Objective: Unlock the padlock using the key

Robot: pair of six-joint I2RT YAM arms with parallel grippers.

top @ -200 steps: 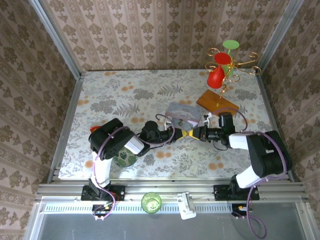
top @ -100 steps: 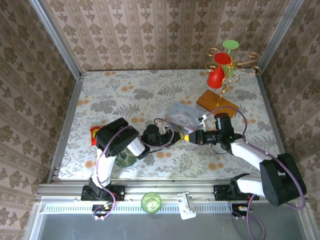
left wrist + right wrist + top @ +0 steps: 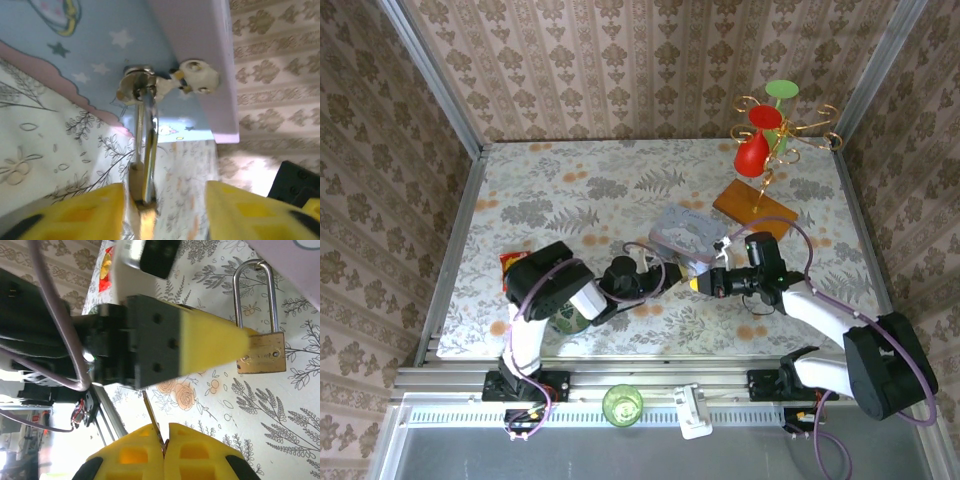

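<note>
Grip: our right gripper [image 3: 165, 437] is closed tight on the thin key [image 3: 151, 416]; our left gripper [image 3: 165, 205] has its fingers spread around the brass padlock [image 3: 262, 354], not pinching it | Place: the brass padlock hangs by its shackle from the latch on the cartoon tin [image 3: 100, 45] | Risk: we fear the key's push swings the loose brass padlock, or the key twists between the pads.

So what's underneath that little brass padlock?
Flowered tablecloth shows beneath and around the padlock. One yellow finger of the left gripper overlaps one edge, hiding what lies behind there. Whether the padlock hanging from the tin's latch also touches the cloth, I cannot tell.
</note>
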